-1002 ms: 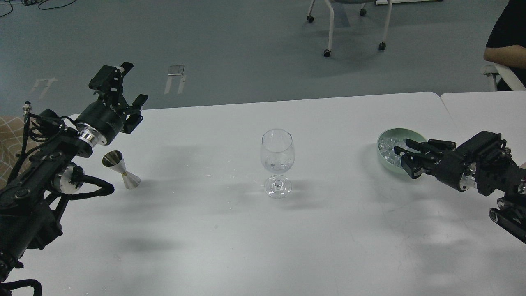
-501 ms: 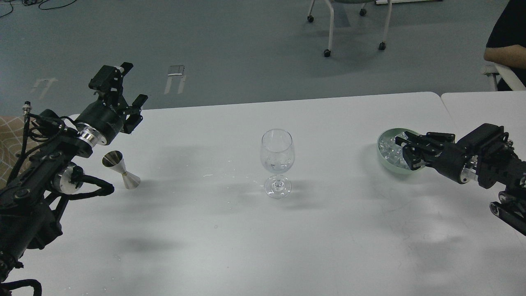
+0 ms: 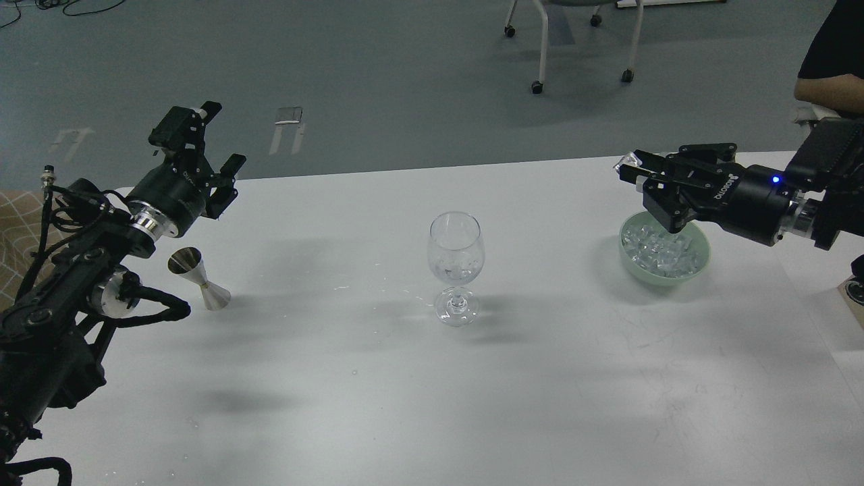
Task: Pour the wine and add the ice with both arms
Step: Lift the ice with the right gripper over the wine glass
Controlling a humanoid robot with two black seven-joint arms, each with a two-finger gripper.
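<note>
Above the pale green round bowl (image 3: 702, 251), the right black two-finger pincer (image 3: 638, 182) is hovering, its fingers pinching one small clear glassy ice cube (image 3: 624, 163) at their tips. More ice cubes (image 3: 658, 246) are lying heaped in that bowl. Left of the bowl, well apart, a clear stemmed wine glass (image 3: 455, 264) is standing upright on the white tabletop (image 3: 405, 378), with glints low in its bowl; whether these are wine or ice I cannot tell. Far left of the bowl, the left black pincer (image 3: 214, 138) is hanging wide open and empty above a silver double-cone jigger (image 3: 199, 279), which is standing upright on the tabletop.
</note>
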